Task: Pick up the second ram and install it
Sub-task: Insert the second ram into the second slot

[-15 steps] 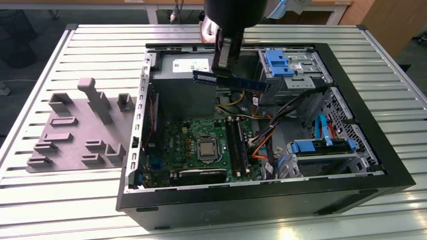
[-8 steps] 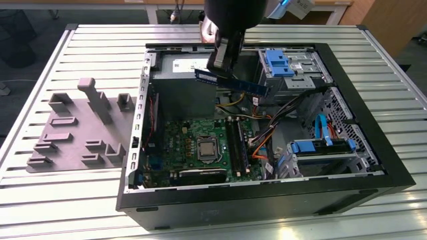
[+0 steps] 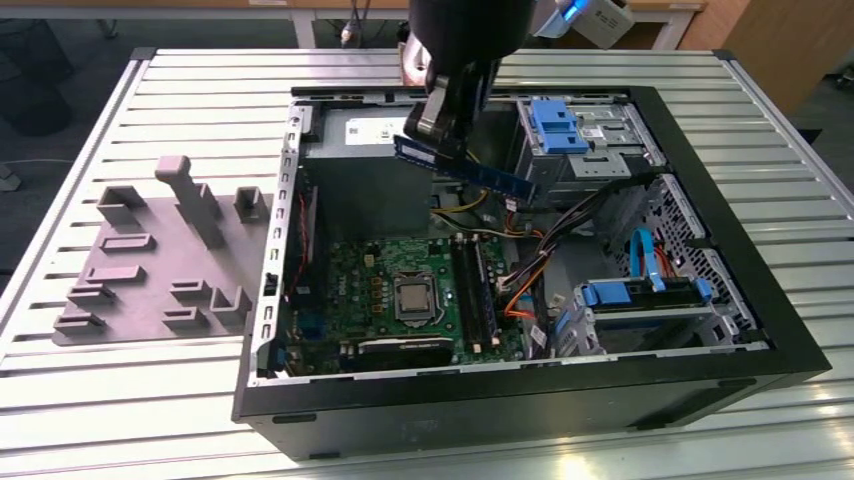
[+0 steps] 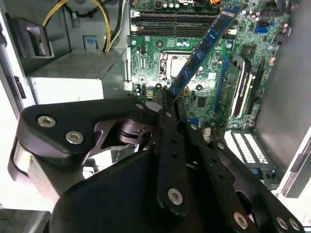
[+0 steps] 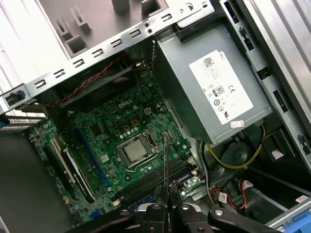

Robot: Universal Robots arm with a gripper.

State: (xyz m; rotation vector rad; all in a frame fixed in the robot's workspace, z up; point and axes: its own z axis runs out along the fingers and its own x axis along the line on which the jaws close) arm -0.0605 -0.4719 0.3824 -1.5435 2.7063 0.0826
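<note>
While the open computer case (image 3: pixel 534 405) lies on the slatted counter (image 3: pixel 134 400), its motherboard (image 3: pixel 387 275) faces up, black memory slots (image 3: pixel 470 290) beside the processor. Well above them hangs the second ram (image 3: pixel 474 170), clamped partway along its length in the claw (image 3: pixel 430 135), its long axis slanting downward, askew to the slots, while the arm reaches steeply down from overhead.
</note>
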